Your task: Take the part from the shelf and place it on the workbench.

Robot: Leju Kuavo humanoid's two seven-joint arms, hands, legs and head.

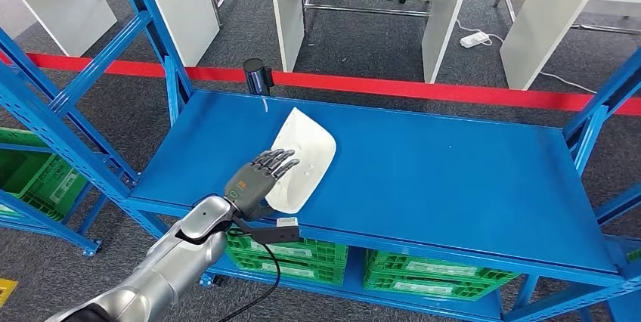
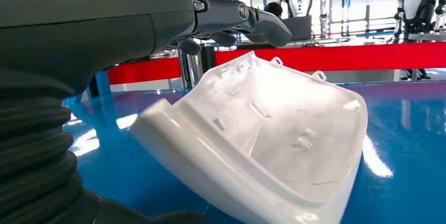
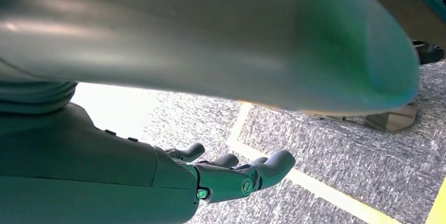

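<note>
Left robot hand [image 1: 261, 176] hovers over the near end of the white moulded shell part [image 1: 301, 157], its fingers [image 1: 277, 161] extended and spread above the part, not closed on it; whether they touch it cannot be told. Just below and ahead of this hand, the part lies on the blue shelf [image 1: 453, 178], hollow side up, as the left wrist view shows. It looks light, thin-walled, stiff and glossy, so probably slippery; the raised rim nearest the hand seems the best hold, with the thumb inside. Right robot hand [image 3: 231, 174] hangs above grey carpet, fingers loosely extended, holding nothing. Small clips inside the shell are hard to make out.
</note>
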